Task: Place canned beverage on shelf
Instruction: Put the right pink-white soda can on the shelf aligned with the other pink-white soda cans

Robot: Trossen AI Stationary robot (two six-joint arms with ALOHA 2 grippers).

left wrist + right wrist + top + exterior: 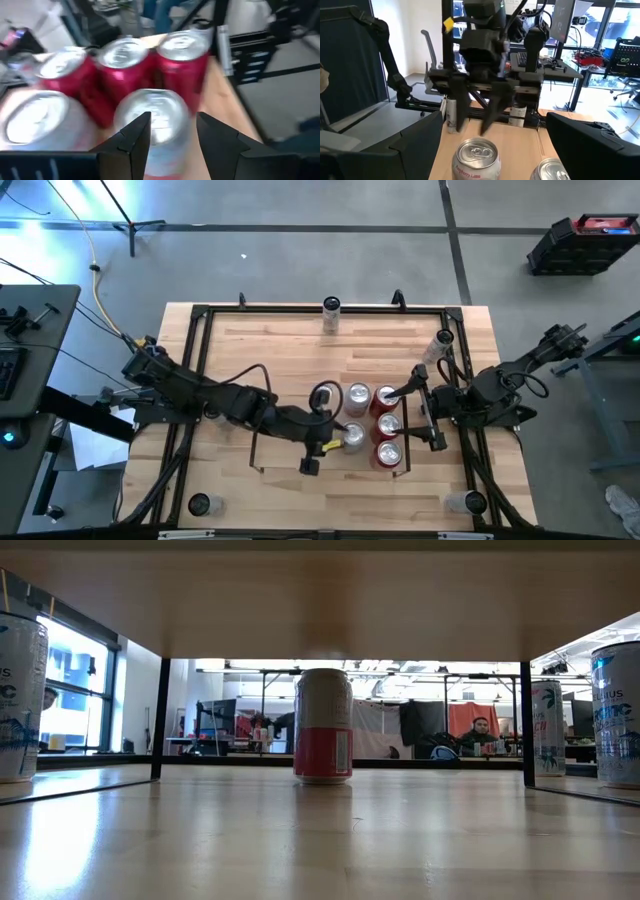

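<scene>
Hovering over the shelf: the left gripper, reached in from the left side of the table, hangs just above a silver can.
Left gripper fingers: apart, one to each side of the can's lid; the right wrist view puts their tips above the lid, not clamped on it.
Silver can: upright on the shelf, in the near row, with its lower part pink and white.
Shelf: a light-wood bay edged by thin black rails, in the middle of the table toward the right.
Red cans: three stand upright in a line along the shelf's right side, just beside the silver can.
Second silver can: upright, next to the far red can.
Right gripper: waits at the shelf's right rail, close to the red cans, fingers spread wide and holding nothing.
Corner cans: single cans stand well apart from the shelf, at the far edge, the far right, the near left and the near right.
Low view: one red-and-white can stands alone at centre under a wooden board, and I cannot tell which can on the table it is.
Room behind: a person sits at a desk far back.
</scene>
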